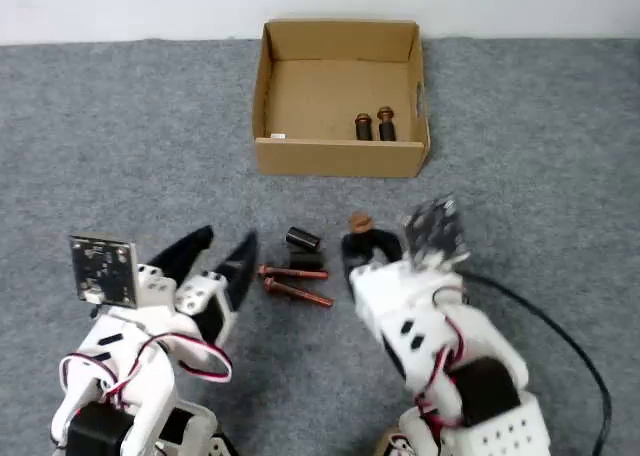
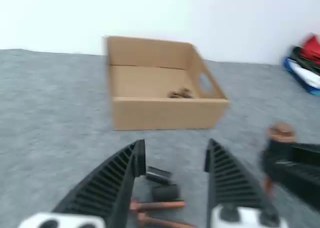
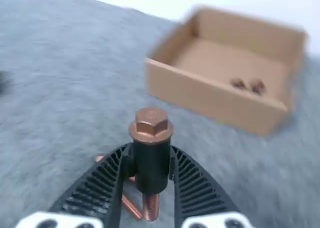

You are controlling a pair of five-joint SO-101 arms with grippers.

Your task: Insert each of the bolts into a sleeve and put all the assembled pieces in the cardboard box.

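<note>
A grey carpeted table (image 1: 560, 176), a plain white wall (image 1: 320, 1) behind it, red and blue clutter (image 2: 306, 63) alongside.

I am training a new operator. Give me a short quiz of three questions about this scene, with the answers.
1. True or false: the left gripper is shut.
2. How many assembled pieces lie in the box? A) one B) two C) four
3. Fill in: the right gripper holds a bolt set inside a ____.
Key: 1 false, it is open; 2 B; 3 sleeve.
</note>
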